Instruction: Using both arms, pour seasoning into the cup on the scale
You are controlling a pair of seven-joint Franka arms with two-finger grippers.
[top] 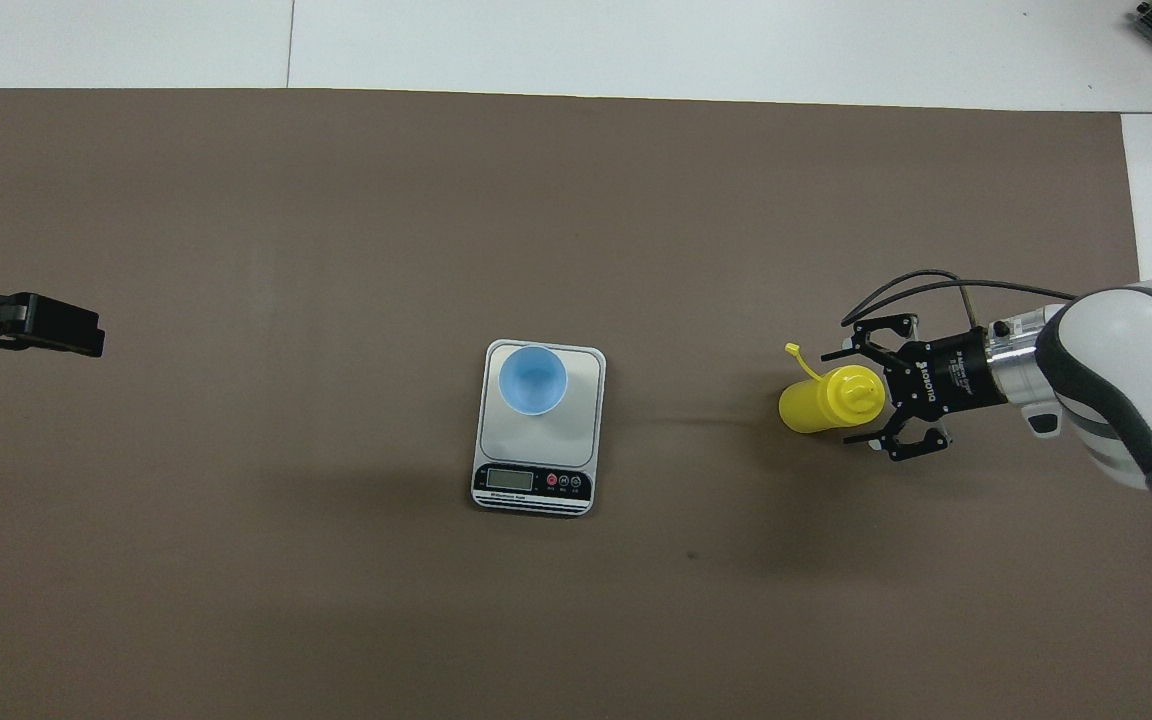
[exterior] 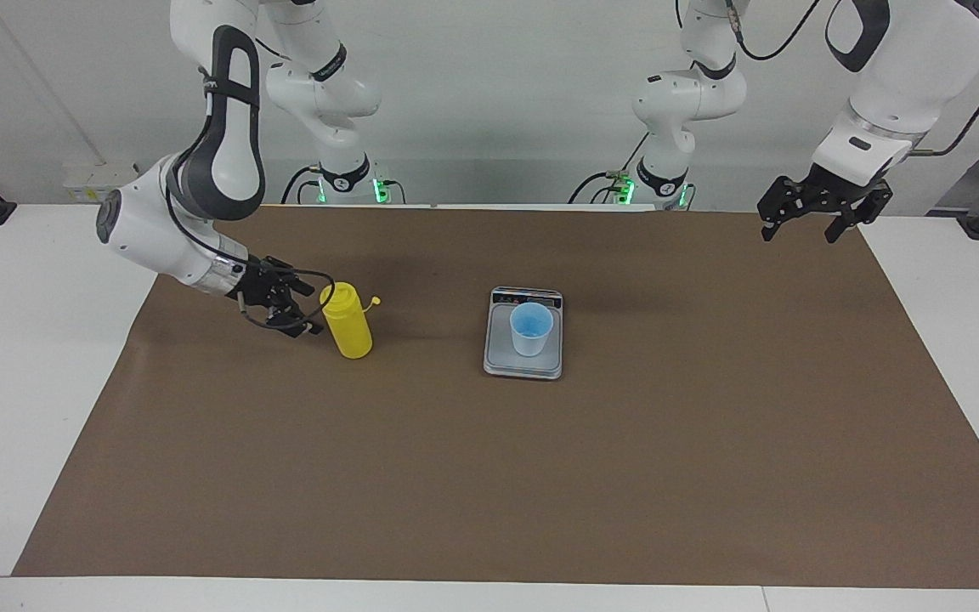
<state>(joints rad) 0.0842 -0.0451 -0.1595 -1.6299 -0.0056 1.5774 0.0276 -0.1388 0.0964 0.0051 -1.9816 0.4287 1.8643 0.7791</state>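
Yellow seasoning bottle [exterior: 348, 322] upright on brown mat, at scale's 9 o'clock in facing view, toward right arm's end. Right gripper [exterior: 296, 314] just beside it, fingers spread, grasping nothing. Blue cup [exterior: 531, 328] on scale [exterior: 523, 364] mid-table; contents not discernible. Left gripper [exterior: 806, 223] waits above mat's side edge, about midway along, jaws released, empty. Judgement: either pour finished or not begun; cannot tell which.
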